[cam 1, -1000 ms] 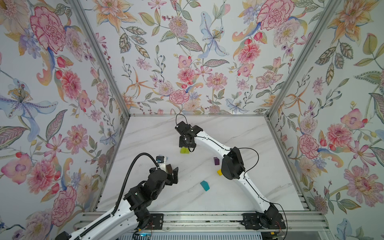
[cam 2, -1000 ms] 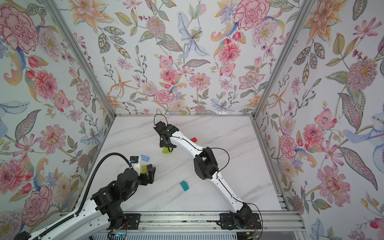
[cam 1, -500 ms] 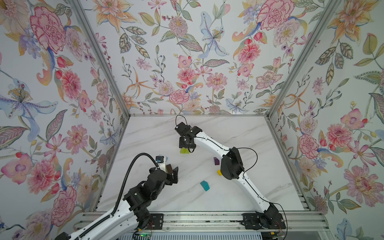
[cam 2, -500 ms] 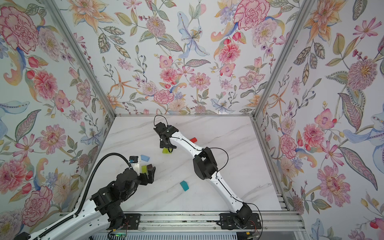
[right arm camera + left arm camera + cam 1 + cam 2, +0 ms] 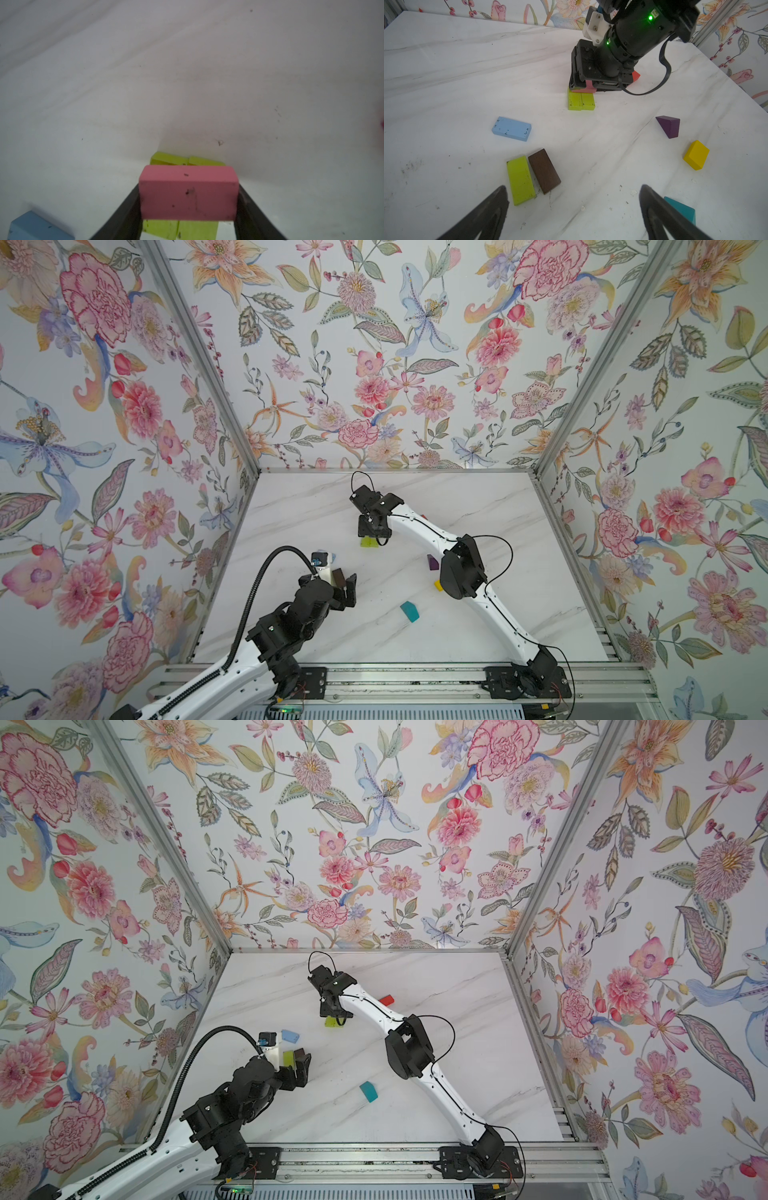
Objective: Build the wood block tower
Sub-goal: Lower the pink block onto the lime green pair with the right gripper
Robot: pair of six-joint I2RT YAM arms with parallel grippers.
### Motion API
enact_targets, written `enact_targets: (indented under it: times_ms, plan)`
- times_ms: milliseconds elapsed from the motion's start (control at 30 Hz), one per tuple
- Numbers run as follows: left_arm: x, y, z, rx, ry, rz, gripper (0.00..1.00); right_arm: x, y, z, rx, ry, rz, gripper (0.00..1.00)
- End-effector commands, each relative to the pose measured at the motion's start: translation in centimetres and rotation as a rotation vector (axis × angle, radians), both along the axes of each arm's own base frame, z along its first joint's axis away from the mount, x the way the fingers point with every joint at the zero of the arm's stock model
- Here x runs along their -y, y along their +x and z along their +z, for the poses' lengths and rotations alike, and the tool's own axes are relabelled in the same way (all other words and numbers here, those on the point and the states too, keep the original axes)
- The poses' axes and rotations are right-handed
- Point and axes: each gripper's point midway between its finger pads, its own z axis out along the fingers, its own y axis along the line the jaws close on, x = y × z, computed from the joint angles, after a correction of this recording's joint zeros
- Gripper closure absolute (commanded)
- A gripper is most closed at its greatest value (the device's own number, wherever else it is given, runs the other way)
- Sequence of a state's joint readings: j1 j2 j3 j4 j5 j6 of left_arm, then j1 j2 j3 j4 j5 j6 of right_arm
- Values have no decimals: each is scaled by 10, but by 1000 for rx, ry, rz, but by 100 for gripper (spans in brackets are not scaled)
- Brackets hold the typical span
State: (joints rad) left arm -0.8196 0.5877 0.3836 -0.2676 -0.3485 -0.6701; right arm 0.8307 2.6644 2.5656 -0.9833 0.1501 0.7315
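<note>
The pink block (image 5: 187,199) is pinched at its two ends between the fingers (image 5: 124,207) of the right claw (image 5: 188,187), which is lowered over the start of the tower (image 5: 581,101) (so far only two lime green blocks (image 5: 180,228), laid flat and touching side by side on the table (image 5: 446,62)). The pink block is held crosswise over that pair, directly under the claw; whether it rests on them cannot be told. A red block (image 5: 386,999) is seen just behind this claw, partly hidden by the arm. The left claw (image 5: 573,187) is held spread wide above the table, with nothing between its fingers. Just ahead of its fingertips a third lime green block (image 5: 520,179) and a brown block (image 5: 544,170) are laid flat, close alongside each other. A light blue block (image 5: 511,128) is found further ahead, between the two claws. A teal block (image 5: 681,207) is partly covered by one finger (image 5: 654,207) of the left claw, while a purple block (image 5: 669,126) and a yellow block (image 5: 696,154) are seen well apart from both claws.
</note>
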Motion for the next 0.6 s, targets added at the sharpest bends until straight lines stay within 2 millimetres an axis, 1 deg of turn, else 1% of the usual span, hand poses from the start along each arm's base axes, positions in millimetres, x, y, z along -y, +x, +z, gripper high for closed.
enact_targets:
  times_ms: [0, 567]
  plan:
    - [-2, -1, -3, 8, 17, 3, 0, 1, 0, -6, -23, 0, -11, 39]
    - [-2, -2, -3, 10, 12, 3, 1, 1, 1, -7, -24, 3, -9, 29]
